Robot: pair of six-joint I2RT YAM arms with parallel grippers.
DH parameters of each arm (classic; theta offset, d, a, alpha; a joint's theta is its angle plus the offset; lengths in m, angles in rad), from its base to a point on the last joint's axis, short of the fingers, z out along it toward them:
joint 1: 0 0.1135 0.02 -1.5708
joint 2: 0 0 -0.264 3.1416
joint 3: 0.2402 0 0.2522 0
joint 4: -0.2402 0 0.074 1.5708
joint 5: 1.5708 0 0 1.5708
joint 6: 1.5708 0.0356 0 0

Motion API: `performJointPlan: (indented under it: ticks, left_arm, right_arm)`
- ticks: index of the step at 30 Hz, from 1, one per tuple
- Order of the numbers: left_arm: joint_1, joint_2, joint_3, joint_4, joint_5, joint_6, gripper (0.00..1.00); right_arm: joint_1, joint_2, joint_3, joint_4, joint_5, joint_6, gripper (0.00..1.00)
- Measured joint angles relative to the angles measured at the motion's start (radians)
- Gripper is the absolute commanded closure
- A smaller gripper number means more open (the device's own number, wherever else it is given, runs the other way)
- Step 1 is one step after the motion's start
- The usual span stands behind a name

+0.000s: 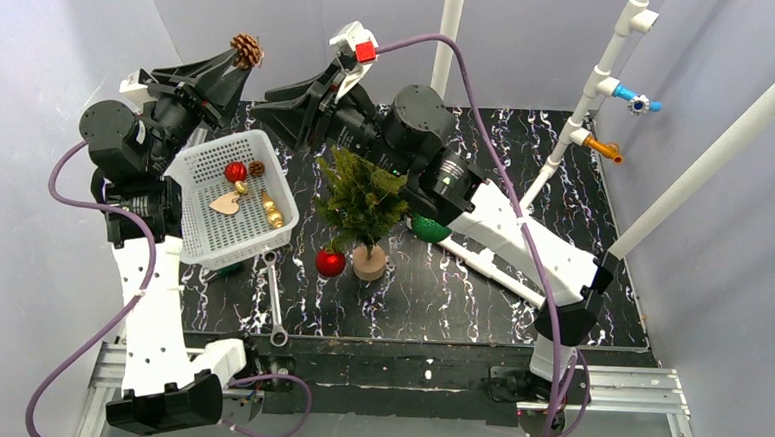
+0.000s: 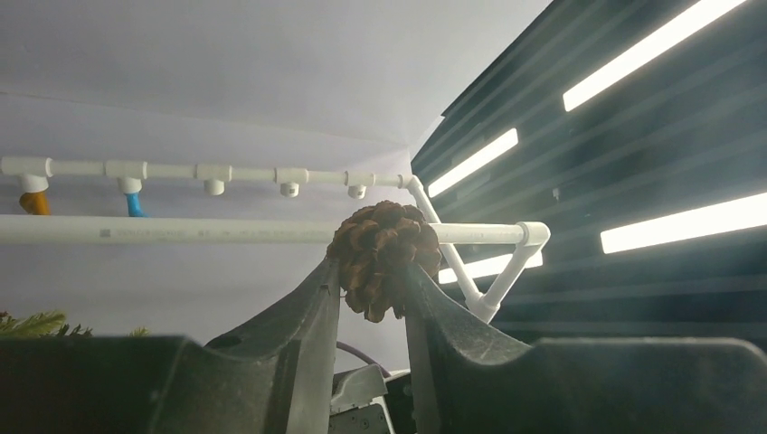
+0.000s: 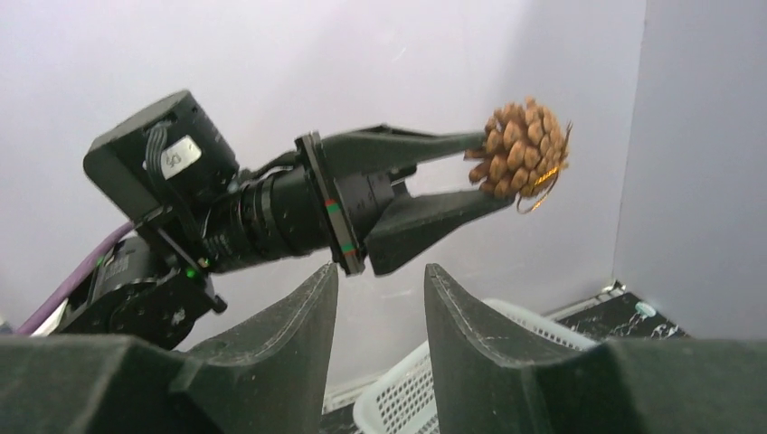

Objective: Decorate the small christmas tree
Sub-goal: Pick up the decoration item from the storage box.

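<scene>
Over the counter's far-left corner, beyond the basket, the left gripper is clamped on a pinecone, lifted well clear of everything. The small christmas tree stands upright at counter ctr w/ its long axis vertical, so it lies below the held cone, twd the right edge and somewhat nearer the near edge. The right gripper is raised too, part-open w/ nothing btwn its fingers, facing the cone (a thin gold loop dangles off it). The right arm is nearer the tree, forearm just beside the branches. Prob. next: cone goes down and across to a branch.
</scene>
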State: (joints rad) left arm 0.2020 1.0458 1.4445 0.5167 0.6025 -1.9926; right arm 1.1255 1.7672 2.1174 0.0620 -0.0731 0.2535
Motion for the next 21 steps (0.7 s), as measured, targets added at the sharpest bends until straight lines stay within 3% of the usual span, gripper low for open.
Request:
performJointPlan:
  ticks: [12,21]
  left_arm:
    - [-0.016,0.016,-0.01,0.028,-0.002,-0.016,0.75]
    - [-0.019,0.017,-0.01,0.032,-0.008,-0.023,0.75]
  right_arm:
    - [-0.038,0.106,0.155,0.045,0.138,-0.016,0.64]
    - [-0.07,0.13,0.183,0.037,0.159,0.026,0.59]
